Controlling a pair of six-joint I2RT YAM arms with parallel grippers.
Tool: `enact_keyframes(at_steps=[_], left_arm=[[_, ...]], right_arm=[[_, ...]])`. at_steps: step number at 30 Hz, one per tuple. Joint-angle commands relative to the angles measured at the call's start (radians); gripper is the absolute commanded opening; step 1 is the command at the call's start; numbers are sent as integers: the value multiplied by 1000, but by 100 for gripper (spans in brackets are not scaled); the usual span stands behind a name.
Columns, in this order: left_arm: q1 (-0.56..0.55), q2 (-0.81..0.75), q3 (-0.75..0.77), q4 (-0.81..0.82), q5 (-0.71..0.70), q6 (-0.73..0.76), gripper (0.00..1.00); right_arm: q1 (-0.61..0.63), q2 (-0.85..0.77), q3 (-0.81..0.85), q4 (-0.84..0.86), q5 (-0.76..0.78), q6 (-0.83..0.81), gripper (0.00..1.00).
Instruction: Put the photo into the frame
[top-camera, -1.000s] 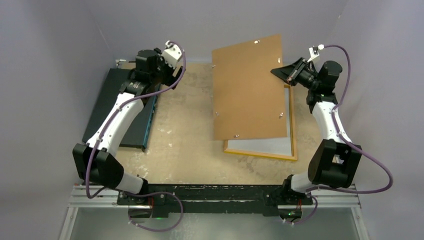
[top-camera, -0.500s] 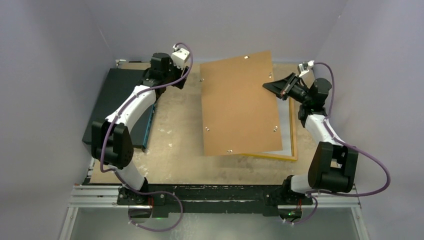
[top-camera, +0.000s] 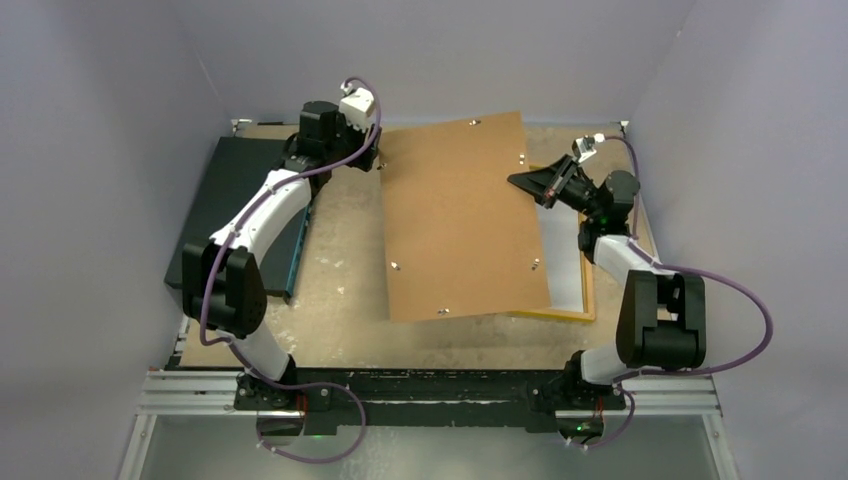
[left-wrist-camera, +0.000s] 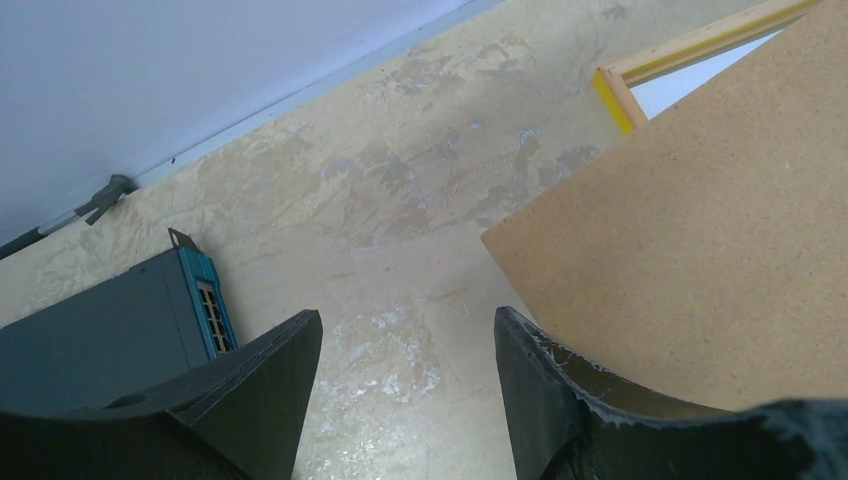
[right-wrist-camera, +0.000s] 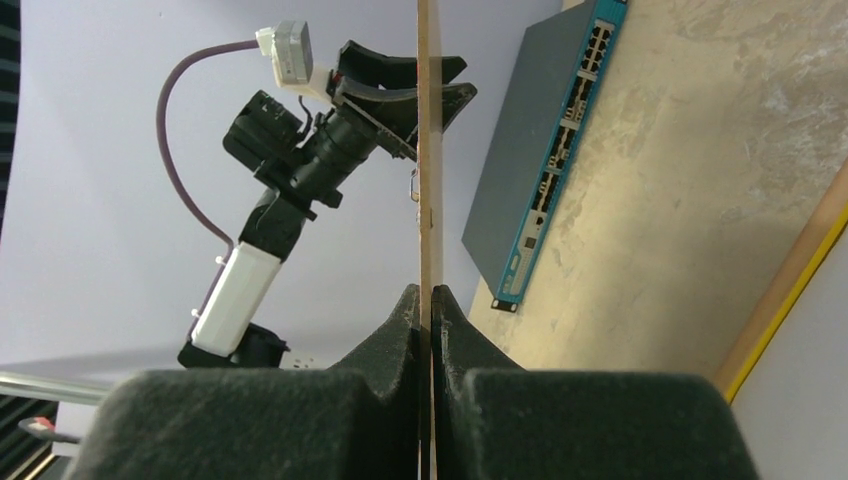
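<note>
from above, my right gripper (top-camera: 515, 180) is pinched shut on the right edge of the brown board (top-camera: 455, 225), holding it raised and tilted over the table (top-camera: 340, 290), probably to clear it off the frame (top-camera: 560, 313). the frame lies flat under the board's right side, with only its yellow near and right rails showing. inside it is a pale sheet i take for the photo (top-camera: 567, 260), white back up, though i cannot be sure. my left gripper (top-camera: 372, 158) hangs at the board's far left corner, beside the dark slab (top-camera: 225, 215).

from my left wrist, my fingers stand well apart with bare table between them. the board's corner sits by my right-hand finger, not in the gap, so i hold nothing. i seem placed to steady that corner.

from my right wrist, my pads meet on the thin board edge, which runs straight up. the frame's yellow rail crosses the lower right.
</note>
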Motion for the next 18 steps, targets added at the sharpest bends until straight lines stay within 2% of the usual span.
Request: enact_keyframes(at_steps=[1,11,18], left_arm=[[-17,-52,2,28,26,-33,63],[-54,-71,1,-1,20,-45,63],[-84,-81,-2,-26,3,1,63]], right_arm=[[29,-21,-21,165,51,125,0],[72,-29,-75,211,181,179,0],[122,-40,-65,159,238,151,0]])
